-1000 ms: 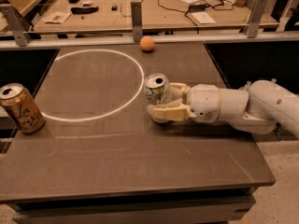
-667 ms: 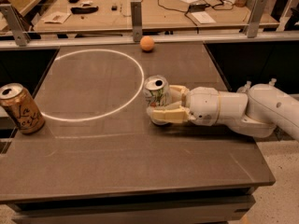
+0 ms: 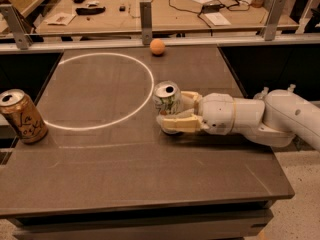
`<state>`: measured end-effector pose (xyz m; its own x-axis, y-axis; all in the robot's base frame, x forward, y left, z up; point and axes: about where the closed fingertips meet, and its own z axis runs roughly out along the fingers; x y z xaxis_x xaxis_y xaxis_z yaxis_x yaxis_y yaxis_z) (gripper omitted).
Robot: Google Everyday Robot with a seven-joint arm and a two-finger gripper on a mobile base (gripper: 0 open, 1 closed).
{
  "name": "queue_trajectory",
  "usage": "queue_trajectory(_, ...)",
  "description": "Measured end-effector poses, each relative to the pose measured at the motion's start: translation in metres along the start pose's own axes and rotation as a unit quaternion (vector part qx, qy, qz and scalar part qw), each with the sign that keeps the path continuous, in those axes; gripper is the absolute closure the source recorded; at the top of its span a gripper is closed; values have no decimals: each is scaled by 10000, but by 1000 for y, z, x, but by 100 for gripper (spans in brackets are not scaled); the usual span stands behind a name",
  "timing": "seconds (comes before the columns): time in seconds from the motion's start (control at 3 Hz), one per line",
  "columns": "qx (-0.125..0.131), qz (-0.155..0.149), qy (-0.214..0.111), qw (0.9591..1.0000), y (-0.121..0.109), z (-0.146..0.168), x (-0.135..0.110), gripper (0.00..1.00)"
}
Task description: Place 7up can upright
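The 7up can [image 3: 167,98] is white and silver with green marks and a silver top. It stands upright on the dark table [image 3: 125,169], just right of the white circle's edge. My gripper [image 3: 172,113] reaches in from the right on a white arm. Its tan fingers [image 3: 180,123] sit on either side of the can, opening away from it.
A gold-orange can [image 3: 22,116] with dark script stands at the table's left edge. An orange ball [image 3: 157,46] lies at the far edge. A white circle [image 3: 97,90] is marked on the table. A rail with posts [image 3: 145,15] and a cluttered bench stand behind.
The arm and the can have hardly moved; the can stays upright between the fingers.
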<state>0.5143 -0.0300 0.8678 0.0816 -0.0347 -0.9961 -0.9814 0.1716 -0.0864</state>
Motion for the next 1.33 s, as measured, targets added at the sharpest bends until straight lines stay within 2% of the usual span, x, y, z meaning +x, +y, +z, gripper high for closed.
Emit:
queue_trajectory(0.67, 26, -155, 97, 9998, -5, -4, -4, 13)
queue_trajectory(1.0, 77, -61, -28, 9999, -3, -5, -3, 0)
queue_trajectory(1.33, 71, 7, -127, 9999, 0, -3, -3, 0)
